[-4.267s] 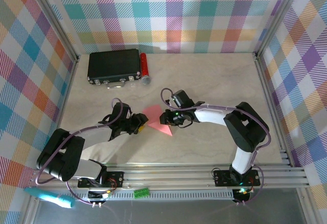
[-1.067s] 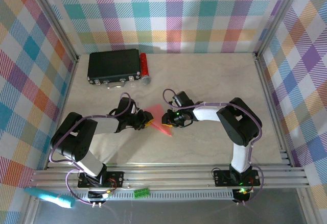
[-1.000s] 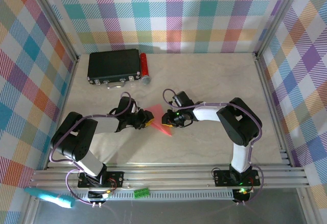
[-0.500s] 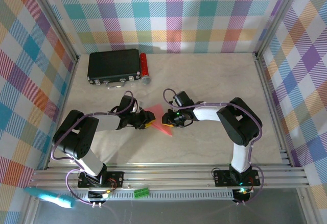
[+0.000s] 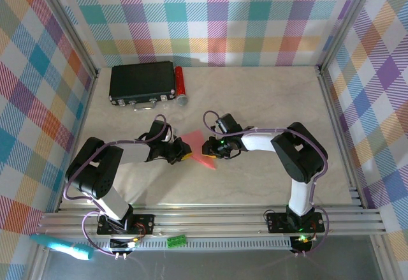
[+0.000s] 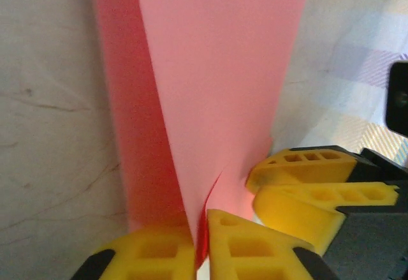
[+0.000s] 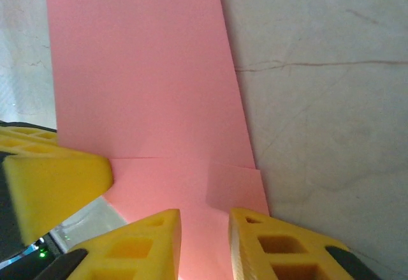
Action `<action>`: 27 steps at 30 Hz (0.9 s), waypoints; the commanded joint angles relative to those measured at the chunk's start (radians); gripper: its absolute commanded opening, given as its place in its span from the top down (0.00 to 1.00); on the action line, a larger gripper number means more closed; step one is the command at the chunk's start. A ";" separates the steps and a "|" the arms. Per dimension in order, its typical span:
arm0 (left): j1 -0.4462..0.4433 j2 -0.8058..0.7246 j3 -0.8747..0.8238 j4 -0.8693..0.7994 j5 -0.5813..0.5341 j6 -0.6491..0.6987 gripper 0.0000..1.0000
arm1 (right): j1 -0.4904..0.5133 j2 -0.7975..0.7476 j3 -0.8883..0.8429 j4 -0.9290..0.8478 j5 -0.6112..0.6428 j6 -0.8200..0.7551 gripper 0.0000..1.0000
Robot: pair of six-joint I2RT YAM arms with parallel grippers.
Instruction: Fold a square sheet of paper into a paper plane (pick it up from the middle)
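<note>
While your left fingers (image 6: 153, 254) clamp the pink paper (image 5: 198, 146), your right fingers (image 7: 280, 248) straddle it slightly apart; the black box (image 5: 141, 82) is shut.

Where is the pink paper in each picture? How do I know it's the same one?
Top external: the pink paper lies mid-table, between the left hand and the right hand.
Left wrist: the pink paper runs from the top down into the yellow fingers.
Right wrist: the pink paper covers the upper left and middle.
Shared landmark: the yellow fingers beside it.
</note>
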State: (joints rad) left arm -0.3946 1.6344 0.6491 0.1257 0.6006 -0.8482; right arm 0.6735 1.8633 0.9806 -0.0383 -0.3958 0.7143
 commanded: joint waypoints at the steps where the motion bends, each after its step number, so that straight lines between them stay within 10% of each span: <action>1: 0.007 -0.031 0.034 -0.080 -0.033 0.026 0.95 | -0.009 -0.060 0.000 -0.039 0.071 -0.101 0.71; 11: -0.034 -0.100 0.125 -0.261 -0.177 -0.010 0.99 | 0.000 -0.256 -0.086 -0.060 0.221 -0.399 0.41; 27: -0.117 -0.061 0.260 -0.388 -0.229 -0.094 0.99 | 0.133 -0.183 -0.056 -0.085 0.253 -0.578 0.50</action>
State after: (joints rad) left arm -0.4980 1.5589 0.8890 -0.2146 0.3798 -0.9165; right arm 0.7940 1.6520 0.9024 -0.0994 -0.1688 0.1848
